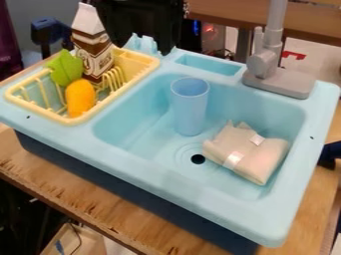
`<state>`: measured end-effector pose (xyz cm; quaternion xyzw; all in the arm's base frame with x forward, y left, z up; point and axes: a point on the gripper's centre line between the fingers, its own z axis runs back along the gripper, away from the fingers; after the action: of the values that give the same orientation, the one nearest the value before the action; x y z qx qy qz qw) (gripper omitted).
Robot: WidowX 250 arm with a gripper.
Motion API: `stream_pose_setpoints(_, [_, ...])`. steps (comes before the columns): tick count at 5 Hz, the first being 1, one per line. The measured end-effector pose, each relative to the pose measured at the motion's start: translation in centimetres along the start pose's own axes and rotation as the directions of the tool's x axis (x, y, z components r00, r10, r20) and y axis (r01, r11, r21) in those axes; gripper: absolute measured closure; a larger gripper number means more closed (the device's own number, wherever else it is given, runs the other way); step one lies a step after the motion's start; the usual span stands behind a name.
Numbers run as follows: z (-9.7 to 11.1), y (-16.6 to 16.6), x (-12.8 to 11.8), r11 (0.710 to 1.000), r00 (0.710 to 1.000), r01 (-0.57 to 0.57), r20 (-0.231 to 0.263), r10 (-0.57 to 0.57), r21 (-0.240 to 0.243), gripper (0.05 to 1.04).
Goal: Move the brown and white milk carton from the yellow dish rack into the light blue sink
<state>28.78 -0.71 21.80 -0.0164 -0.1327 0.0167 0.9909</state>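
A light blue cup (190,107) stands upright in the basin of the blue toy sink (133,152), towards its back. To the right of the cup lies a folded beige cloth (248,152) with pale tags, beside the dark drain hole (198,159). The yellow dish rack (77,118) sits on the left of the sink. In it are a brown and white carton (93,50), leaning slightly, a green toy piece (65,68) and an orange-yellow oval toy (81,98).
A grey faucet (266,62) rises at the sink's back right corner. The sink rests on a wooden table (100,206). Behind it are a black object (150,22) and a dark blue clamp-like item (51,31). Another dark blue piece (329,154) is at the right edge.
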Motion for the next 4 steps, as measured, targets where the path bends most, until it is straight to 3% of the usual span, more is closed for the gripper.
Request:
stream_pose_setpoints(1, [-0.6,0.0,-0.2,1.0,1.0,0.004,-0.029,-0.004,0.001,0.075])
stream_pose_setpoints(2, [1.5,2.5,0.2,1.0,0.999,0.004,-0.033,-0.004,-0.009,0.075])
stream_pose_setpoints(4, [3.9,8.7,-0.5,0.996,0.996,0.049,-0.081,-0.043,0.074,0.075])
